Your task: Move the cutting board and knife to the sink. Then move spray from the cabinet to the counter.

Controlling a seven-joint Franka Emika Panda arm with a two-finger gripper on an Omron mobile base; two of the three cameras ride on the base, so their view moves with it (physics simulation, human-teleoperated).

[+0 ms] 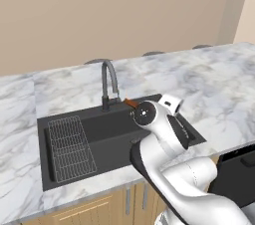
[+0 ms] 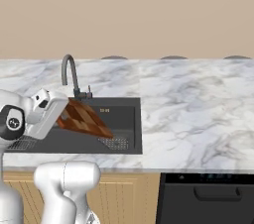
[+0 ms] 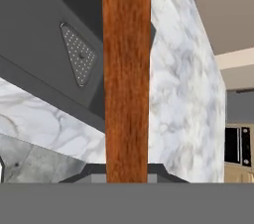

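Note:
My gripper [image 2: 61, 114] is shut on one end of the checkered wooden cutting board [image 2: 85, 119]. The board hangs tilted over the dark grey sink [image 2: 126, 117], its far end low above the basin floor. In the hand view the cutting board [image 3: 126, 69] runs edge-on up the middle, from between the jaws, over the sink [image 3: 44, 34]. From the left base view just a brown corner of the cutting board [image 1: 131, 103] shows past my arm, above the sink [image 1: 107, 132]. The knife and the spray are out of view.
A dark arched faucet [image 1: 108, 77] stands at the sink's back rim. A wire rack [image 1: 69, 148] fills the basin's left part and a drain strainer [image 2: 117, 142] lies near its right front. White marble counter [image 2: 198, 104] stretches right; a dark appliance front [image 2: 208, 196] sits below it.

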